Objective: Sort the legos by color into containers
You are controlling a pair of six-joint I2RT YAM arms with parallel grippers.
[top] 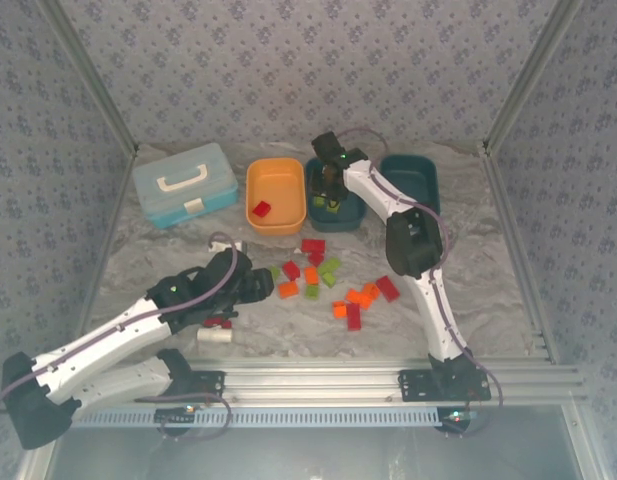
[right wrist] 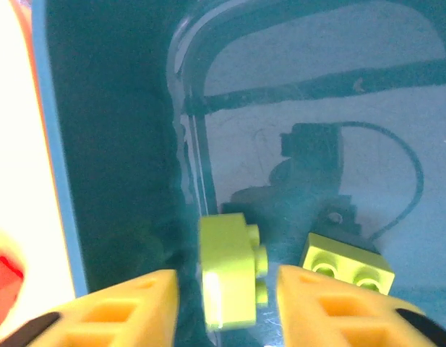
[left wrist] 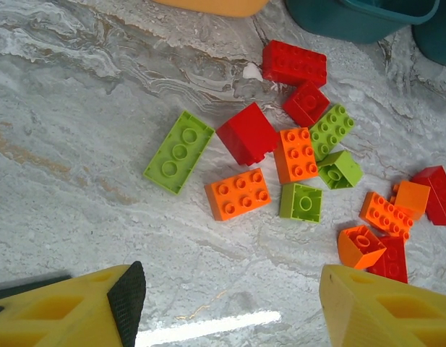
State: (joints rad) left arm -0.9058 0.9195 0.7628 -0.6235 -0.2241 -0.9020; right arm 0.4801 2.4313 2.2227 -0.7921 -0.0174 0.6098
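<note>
The right tool [right wrist: 224, 280] hangs inside the middle teal tub [top: 350, 214], upper centre of the overhead view. Its jaws stand apart. A green brick [right wrist: 228, 278] sits between them with a gap on either side, so I'd call it let go rather than gripped. A second green brick [right wrist: 347, 267] lies on the tub floor just to its right.

The orange tub [top: 276, 170], directly left of that one, has a single red brick [top: 260, 209] near its lower left corner. In the far-right teal tub [top: 413, 170] I can't make out any brick.

The left tool [left wrist: 230, 296] hovers released over the counter [left wrist: 78, 202], with nothing between its fingers. It is just below the loose bricks [left wrist: 237, 194] in its own wrist view.

By my reckoning the sorting is in its early part. A few pieces are in tubs, while more than a dozen red, orange and green ones lie scattered in the middle of the counter. No orange brick looks placed yet. Since red is in the orange tub and green in the middle one, the far-right tub is likely meant for them.
</note>
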